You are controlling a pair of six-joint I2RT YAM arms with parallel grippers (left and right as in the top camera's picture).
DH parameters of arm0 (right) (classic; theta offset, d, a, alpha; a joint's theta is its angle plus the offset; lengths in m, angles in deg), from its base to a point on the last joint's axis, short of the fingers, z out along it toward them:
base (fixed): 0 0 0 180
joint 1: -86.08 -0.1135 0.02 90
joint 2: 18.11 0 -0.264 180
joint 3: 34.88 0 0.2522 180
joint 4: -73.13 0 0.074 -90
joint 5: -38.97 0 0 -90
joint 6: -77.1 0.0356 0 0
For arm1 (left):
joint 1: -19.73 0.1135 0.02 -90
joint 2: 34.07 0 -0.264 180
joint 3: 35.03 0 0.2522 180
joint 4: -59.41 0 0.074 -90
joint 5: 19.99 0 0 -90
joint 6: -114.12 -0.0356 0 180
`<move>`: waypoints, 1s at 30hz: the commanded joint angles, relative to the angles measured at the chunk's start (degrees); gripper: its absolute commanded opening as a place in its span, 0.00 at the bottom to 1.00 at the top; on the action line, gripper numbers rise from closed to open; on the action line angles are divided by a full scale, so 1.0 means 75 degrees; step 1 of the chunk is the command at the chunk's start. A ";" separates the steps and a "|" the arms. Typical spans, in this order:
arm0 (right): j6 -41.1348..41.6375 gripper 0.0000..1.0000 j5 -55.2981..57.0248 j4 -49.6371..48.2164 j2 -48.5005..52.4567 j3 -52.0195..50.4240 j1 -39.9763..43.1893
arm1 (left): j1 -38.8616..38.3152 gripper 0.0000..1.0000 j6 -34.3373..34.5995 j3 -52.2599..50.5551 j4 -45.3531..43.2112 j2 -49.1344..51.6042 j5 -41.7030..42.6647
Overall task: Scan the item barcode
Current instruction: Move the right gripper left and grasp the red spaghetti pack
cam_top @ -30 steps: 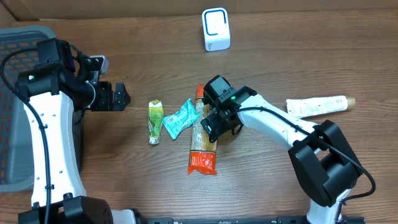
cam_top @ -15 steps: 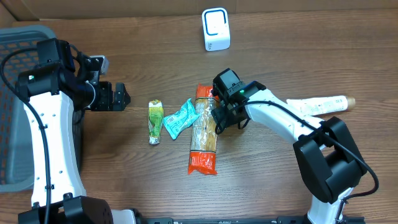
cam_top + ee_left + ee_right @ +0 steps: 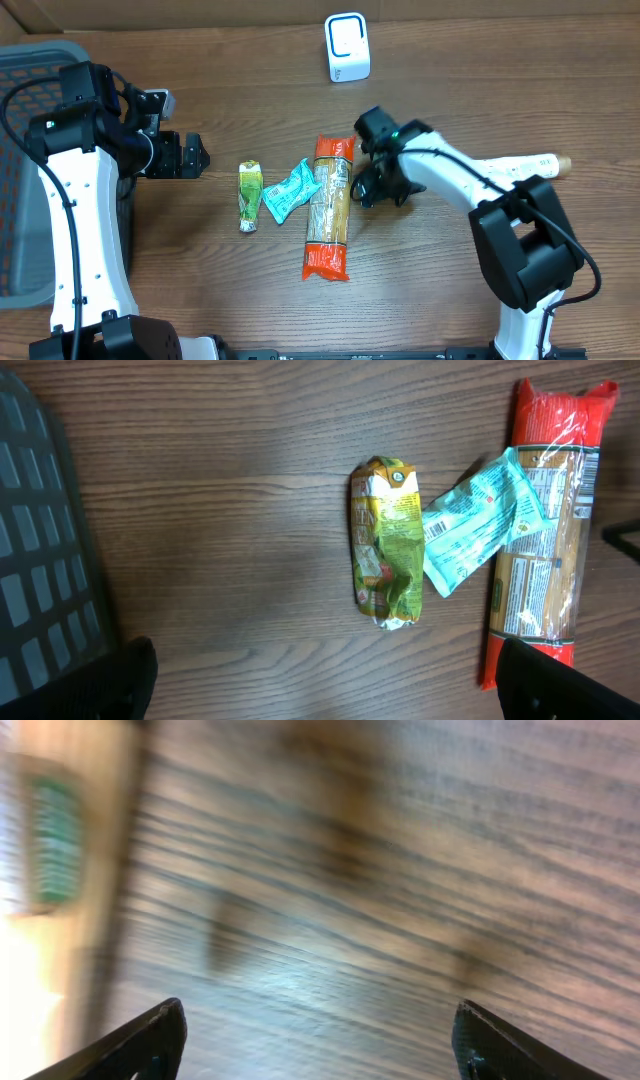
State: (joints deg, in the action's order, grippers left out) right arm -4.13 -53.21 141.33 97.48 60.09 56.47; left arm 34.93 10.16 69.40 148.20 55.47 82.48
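Right pincer [image 3: 366, 188], released and empty, just beside pasta [image 3: 328, 210] at its 3 o'clock; left pincer [image 3: 193, 155] likewise released.

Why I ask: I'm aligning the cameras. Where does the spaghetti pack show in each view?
Overhead: spaghetti pack centre, running top to bottom.
Left wrist: spaghetti pack along the right edge.
Right wrist: blurred; probably the pale strip at the left edge.
Shared landmark: teal packet overlapping its side, overhead and left wrist.
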 commanded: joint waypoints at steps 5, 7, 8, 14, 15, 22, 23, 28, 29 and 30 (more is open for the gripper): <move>-0.0443 0.93 -0.1693 -0.0347 -0.0163 0.0793 -0.0134 | -0.0017 1.00 -0.0169 0.0023 -0.0015 -0.0052 0.0114; -0.0662 0.96 -0.1402 -0.0452 -0.0108 0.0708 -0.0300 | -0.0017 1.00 -0.0169 0.0023 -0.0015 -0.0052 0.0114; -0.0772 0.98 -0.1221 -0.0516 -0.0076 0.0644 -0.0391 | -0.0017 1.00 -0.0169 0.0023 -0.0015 -0.0052 0.0114; -0.0772 1.00 -0.0032 -0.0790 0.0216 0.0326 -0.0898 | -0.0017 1.00 -0.0169 0.0023 -0.0015 -0.0055 0.0114; -0.0775 1.00 0.0035 -0.0784 0.0224 0.0315 -0.0903 | -0.0017 0.99 -0.0169 0.0023 -0.0015 -0.0052 0.0114; -0.0775 1.00 0.0545 -0.0586 0.0460 0.0227 -0.0836 | -0.0017 1.00 -0.0169 0.0023 -0.0015 -0.0052 0.0114; -0.0775 1.00 0.0723 -0.0597 0.0463 0.0154 -0.0836 | -0.0017 1.00 -0.0169 0.0023 -0.0015 -0.0052 0.0114; -0.0615 1.00 0.1609 -0.0510 0.0463 -0.0079 -0.0673 | -0.0017 1.00 -0.0169 0.0023 -0.0015 -0.0052 0.0114; -0.0548 1.00 0.1699 -0.0481 0.0463 -0.0079 -0.0606 | -0.0017 0.99 -0.0169 0.0023 -0.0015 -0.0052 0.0114; -0.0548 1.00 0.1737 -0.0437 0.0463 -0.0079 -0.0530 | -0.0017 0.99 -0.0169 0.0023 -0.0015 -0.0052 0.0114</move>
State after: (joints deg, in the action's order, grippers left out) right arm -9.11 -49.67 136.85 99.14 61.90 49.96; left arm 34.93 10.16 69.40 148.17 55.47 82.46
